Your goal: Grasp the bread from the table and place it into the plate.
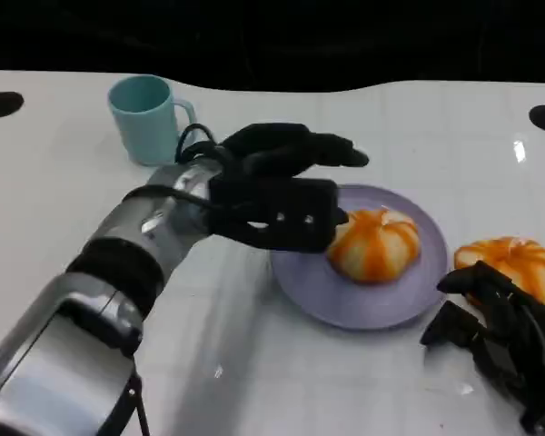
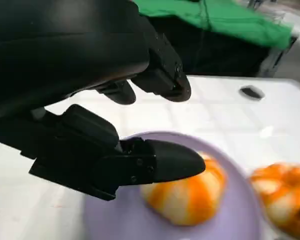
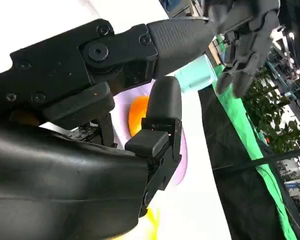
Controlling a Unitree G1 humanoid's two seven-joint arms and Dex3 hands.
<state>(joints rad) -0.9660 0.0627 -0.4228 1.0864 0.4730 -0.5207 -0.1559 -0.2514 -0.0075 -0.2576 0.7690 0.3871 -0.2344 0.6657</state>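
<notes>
head view showed one bread point(image 1: 374, 243) lying inside the plate point(image 1: 318, 291), so the left hand point(image 1: 277, 195) hovered beside it, fingers apart and grasping nothing. the right hand point(image 1: 504, 341) rested mostly closed near a second bread point(image 1: 513, 263) on the surface point(image 1: 254, 363).
</notes>
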